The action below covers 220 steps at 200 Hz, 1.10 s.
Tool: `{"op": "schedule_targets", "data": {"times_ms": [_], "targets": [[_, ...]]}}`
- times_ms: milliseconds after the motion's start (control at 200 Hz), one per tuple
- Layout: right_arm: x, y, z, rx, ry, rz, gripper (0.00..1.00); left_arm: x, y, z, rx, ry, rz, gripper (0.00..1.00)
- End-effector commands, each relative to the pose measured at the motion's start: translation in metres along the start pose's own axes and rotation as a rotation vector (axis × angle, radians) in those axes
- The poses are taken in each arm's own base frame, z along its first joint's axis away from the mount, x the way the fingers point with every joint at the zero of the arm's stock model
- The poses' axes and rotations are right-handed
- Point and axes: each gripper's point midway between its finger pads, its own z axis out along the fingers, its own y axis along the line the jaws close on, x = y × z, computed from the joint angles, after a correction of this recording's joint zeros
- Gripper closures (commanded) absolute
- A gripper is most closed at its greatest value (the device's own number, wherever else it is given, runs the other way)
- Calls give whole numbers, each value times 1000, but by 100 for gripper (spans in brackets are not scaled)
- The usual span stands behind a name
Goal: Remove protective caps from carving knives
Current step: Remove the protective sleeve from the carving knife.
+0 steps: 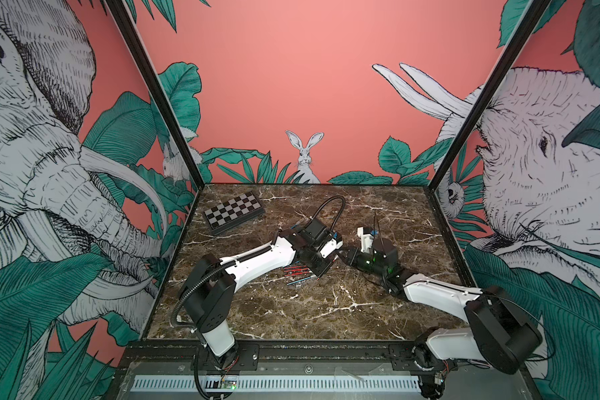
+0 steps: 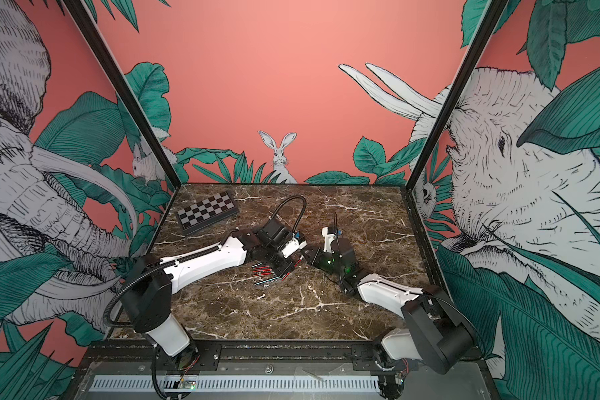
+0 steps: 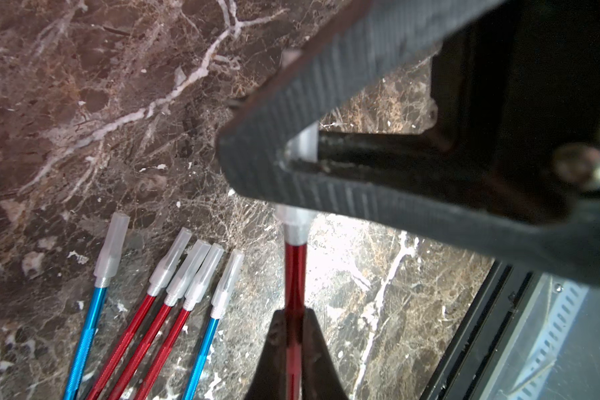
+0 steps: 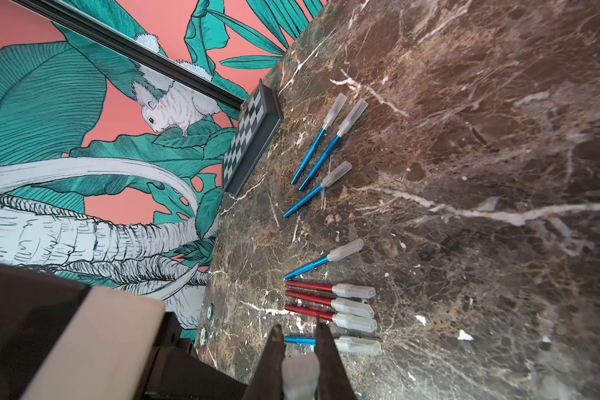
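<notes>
Nearest the lens, a clear protective cap [image 4: 300, 374] is clamped by the right pincer [image 4: 298, 327]; its red carving knife [image 3: 294, 270] is gripped by the left pincer [image 3: 294, 313], above the bench [image 3: 84, 104]. A straight pull along the knife's long axis, pincer away from pincer, is judged needed.

1. A brown, white-veined marble tabletop [image 1: 291, 311] carries everything.
2. A black-and-silver checkered folding board [image 1: 234, 212] lies toward the far left corner.
3. Five thin blue and red metal-handled carving knives [image 1: 297, 272] lie side by side at mid-table, nearer than the board, with clear plastic tube caps [image 3: 201, 273] on their right ends.
4. Three more blue capped knives [image 4: 323, 152] lie between that row and the board.
5. Just right of the row, the left gripper [image 3: 294, 313] clamps one red knife [image 3: 295, 263] by its handle. The right gripper [image 4: 298, 327], further right, pinches that knife's cap [image 4: 300, 374].
</notes>
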Motion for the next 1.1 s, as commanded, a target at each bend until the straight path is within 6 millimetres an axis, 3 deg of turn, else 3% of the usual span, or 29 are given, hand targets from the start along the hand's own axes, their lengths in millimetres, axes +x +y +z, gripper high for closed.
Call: {"op": "schedule_targets", "data": {"times_ms": [0,1095], "targets": [[-26,-34,-5,126,-122,-2,87,43,1,-1,-4,166,-39,100],[-63,-68,-12,207,-261,69,87,66,4,11,-17,267,-53,100]]}}
